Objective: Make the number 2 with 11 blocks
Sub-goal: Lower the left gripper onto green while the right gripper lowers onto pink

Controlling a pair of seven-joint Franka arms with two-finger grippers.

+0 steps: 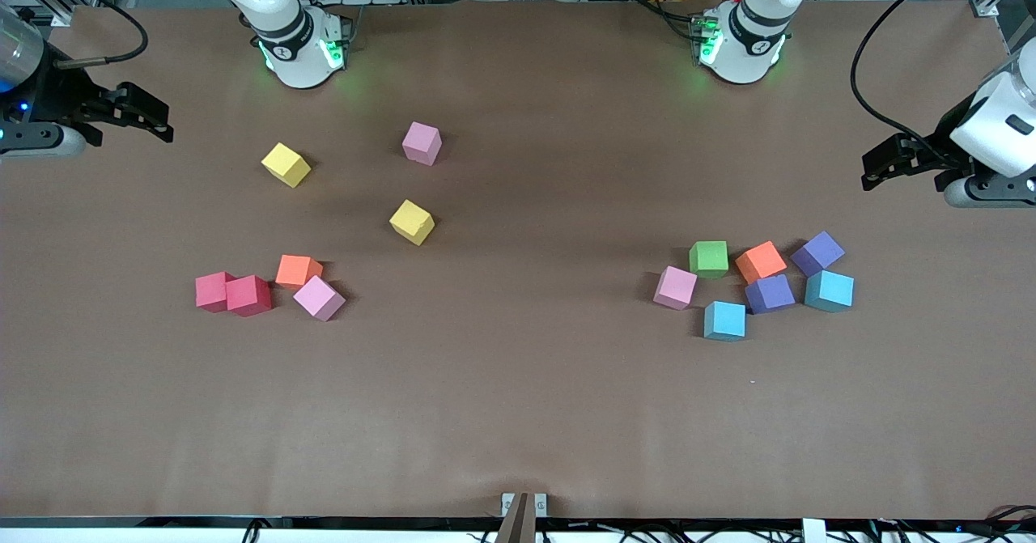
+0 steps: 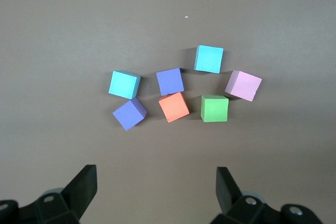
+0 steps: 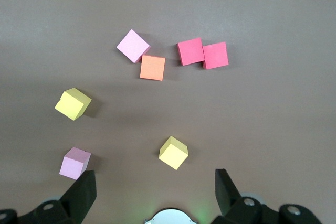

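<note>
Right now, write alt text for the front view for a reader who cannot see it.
Fourteen foam blocks lie loose on a brown table, no digit formed yet: seven toward the right arm's end, including two red blocks touching, and seven clustered toward the left arm's end around a green block. The right gripper and left gripper hover open at the table's ends.

Both arms run off the front view's side edges. In each wrist view, the end effector [image 2: 156, 182] [image 3: 155, 182] is cut off at the frame's bottom edge.
</note>
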